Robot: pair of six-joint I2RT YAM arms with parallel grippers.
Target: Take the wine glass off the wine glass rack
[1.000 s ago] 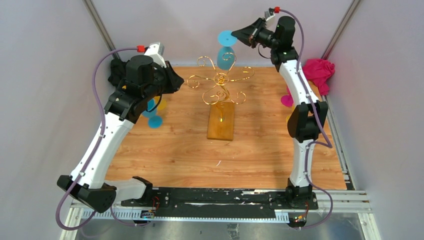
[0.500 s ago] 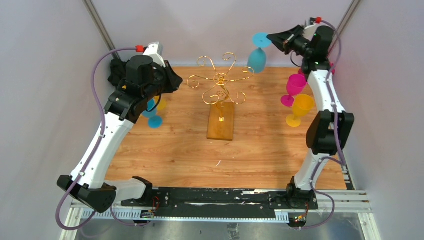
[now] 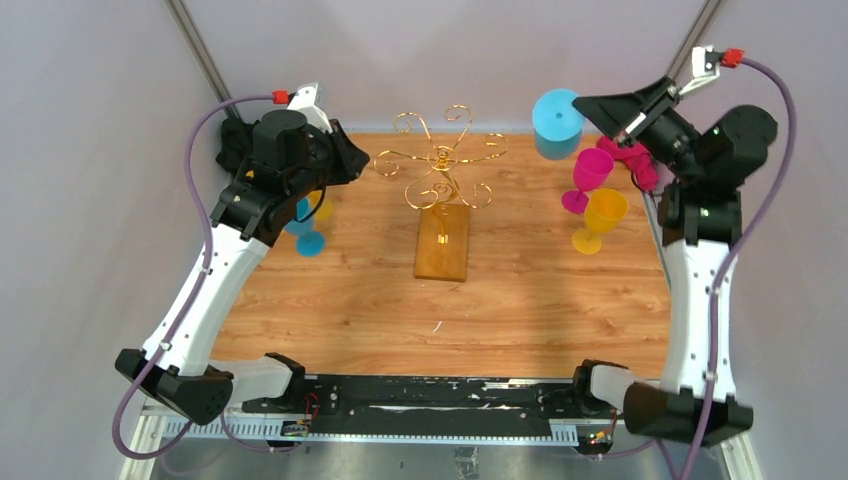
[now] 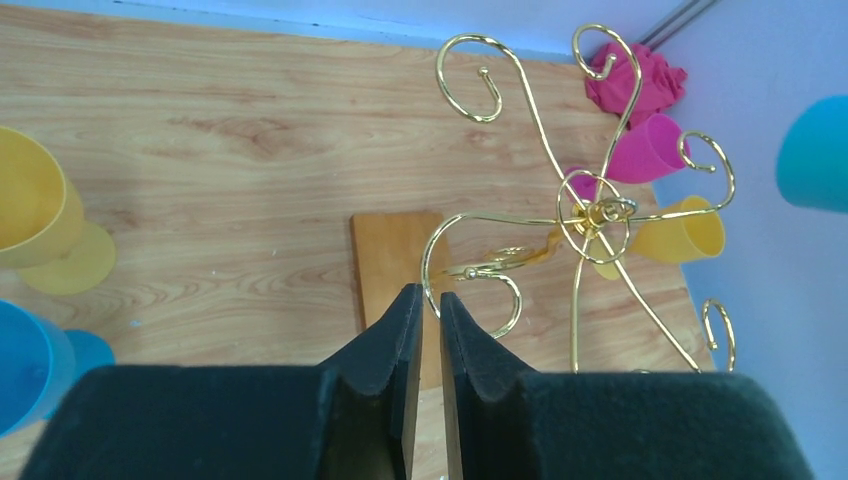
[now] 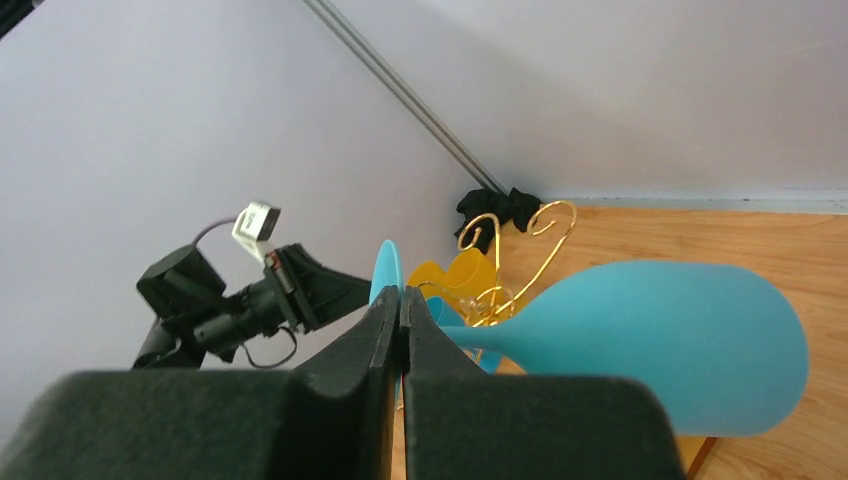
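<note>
The right claw [image 5: 402, 300] is closed on the stem of the blue glass [image 5: 680, 345], just by its foot. The glass is thereby held upside down in the air, with the bowl left free of the fingers. It is kept high at the far right, well apart from the rack [image 3: 440, 165] and above the pink glass [image 3: 590, 172] and yellow glass [image 3: 603, 213] standing on the bench [image 3: 350, 300]. This height is judged to be chosen so that those two are not knocked. The removal is judged done, with only the setting down left.

The left claw [image 4: 421, 305] is all but closed, with only a thin slit between its fingers, and nothing is held in it. It hangs at the far left over a second blue glass [image 4: 30, 365] and a second yellow glass [image 4: 35, 215], seemingly parked out of the way.

The grip on the stem is shown only by the right wrist view. The clearance from the rack and the glasses underneath are shown from above and from the left wrist. From the left wrist, the wire scrolls in view are seen bare, and a pink cloth [image 4: 640, 85] is shown in the far right corner.
</note>
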